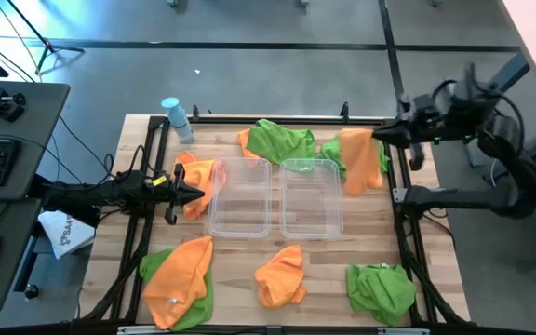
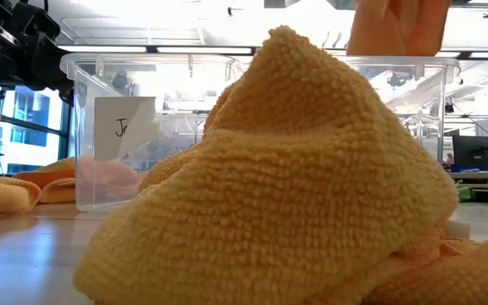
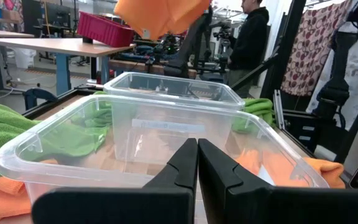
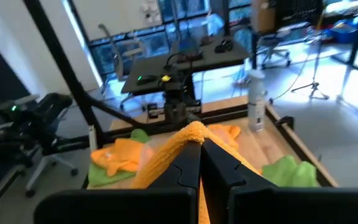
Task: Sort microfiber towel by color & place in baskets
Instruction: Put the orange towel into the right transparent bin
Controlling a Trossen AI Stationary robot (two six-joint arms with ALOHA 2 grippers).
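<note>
My right gripper [image 1: 381, 136] is up over the table's far right corner, shut on an orange towel [image 1: 361, 163] that hangs beside the right bin [image 1: 312, 197]. My left gripper [image 3: 197, 155] is shut and level, just left of the left bin [image 1: 240, 197], above another orange towel [image 1: 198, 181] lying flat. Both clear bins stand side by side mid-table. More towels lie on the wood: green over orange [image 1: 282, 140] at the far edge, orange on green [image 1: 180, 279] near left, orange [image 1: 282, 274] near middle, green [image 1: 380, 288] near right. My right gripper pinches a bunched fold at the top of the orange towel [image 4: 191, 132] between its two fingers, coming level from the table's right side. The towel [image 1: 361, 177] is lifted clear and hangs slack below the fingers; a green towel [image 1: 331, 154] lies behind it.
A pale-blue bottle [image 1: 175, 113] stands at the far left corner. Dark frame bars run along the table's left and right edges. A white printed sheet [image 1: 63, 233] lies off the left edge. In the low view an orange towel [image 2: 286, 186] fills the foreground. A person [image 3: 253, 34] stands beyond the table.
</note>
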